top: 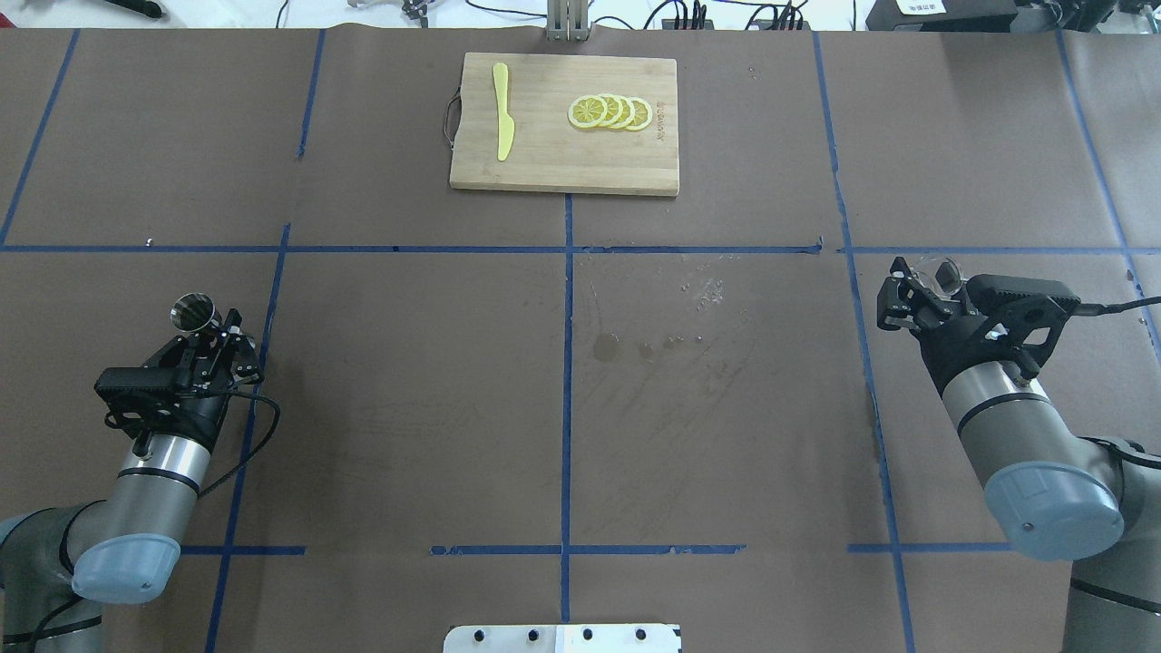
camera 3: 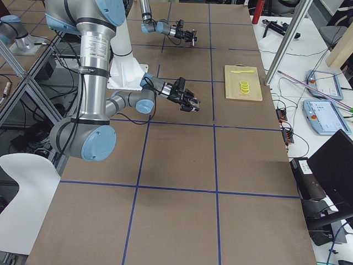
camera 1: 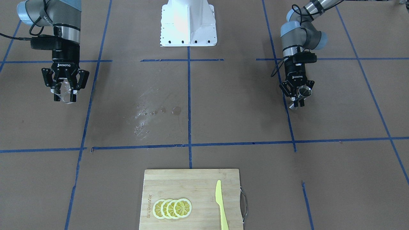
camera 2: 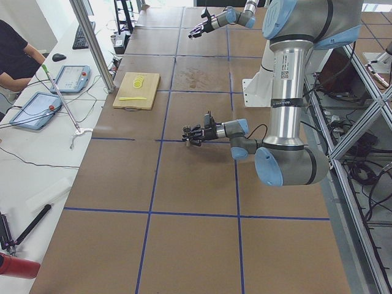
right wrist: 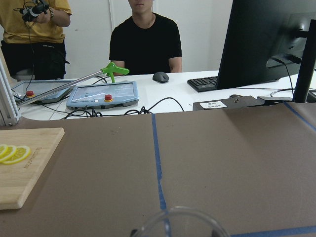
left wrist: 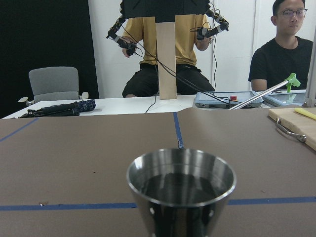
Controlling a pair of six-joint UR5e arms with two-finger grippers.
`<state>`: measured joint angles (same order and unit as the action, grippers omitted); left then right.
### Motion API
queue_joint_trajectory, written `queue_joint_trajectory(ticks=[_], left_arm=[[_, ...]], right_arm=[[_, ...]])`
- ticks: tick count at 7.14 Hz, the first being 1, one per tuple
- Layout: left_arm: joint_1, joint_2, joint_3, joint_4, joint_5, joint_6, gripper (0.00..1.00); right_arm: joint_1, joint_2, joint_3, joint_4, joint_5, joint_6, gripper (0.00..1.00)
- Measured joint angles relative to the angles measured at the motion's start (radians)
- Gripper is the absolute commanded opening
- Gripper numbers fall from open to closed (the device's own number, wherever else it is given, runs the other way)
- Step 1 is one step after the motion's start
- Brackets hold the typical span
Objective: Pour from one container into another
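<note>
Over brown table (camera 1: 239,105), left claw (top: 214,330) clamps steel cup (left wrist: 181,190), interior shown from its wrist; right claw (camera 1: 65,97) clamps glass (camera 1: 63,89).

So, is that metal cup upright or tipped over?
Upright. The metal cup, held by the left gripper, shows a level rim, mouth facing up.

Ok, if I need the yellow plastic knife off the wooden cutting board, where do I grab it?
I'd grip the yellow plastic knife by its slim handle at the far end, coming straight down and closing across its width: it lies flat on the wooden cutting board, blade towards the robot.
</note>
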<state>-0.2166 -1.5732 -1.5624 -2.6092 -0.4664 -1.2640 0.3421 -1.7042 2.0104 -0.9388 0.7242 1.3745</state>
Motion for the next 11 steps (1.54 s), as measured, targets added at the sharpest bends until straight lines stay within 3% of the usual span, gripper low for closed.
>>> queue_joint_trajectory(ticks=[3,5,6,11], left_arm=[[0.0,-0.001,0.0,0.0,-0.022,0.002,0.55],[0.0,-0.001,-0.001,0.0,-0.031,0.004,0.65],[0.0,-0.001,-0.001,0.0,-0.035,0.004,1.0],[-0.002,0.001,-0.026,-0.003,-0.1,0.014,1.0]], right_arm=[[0.001,0.0,-0.001,0.0,0.0,-0.001,0.0],[0.001,0.0,-0.001,0.0,-0.002,-0.001,0.0],[0.0,0.0,-0.001,0.0,-0.004,-0.001,0.0],[0.0,0.0,-0.001,0.0,-0.006,-0.002,0.0]])
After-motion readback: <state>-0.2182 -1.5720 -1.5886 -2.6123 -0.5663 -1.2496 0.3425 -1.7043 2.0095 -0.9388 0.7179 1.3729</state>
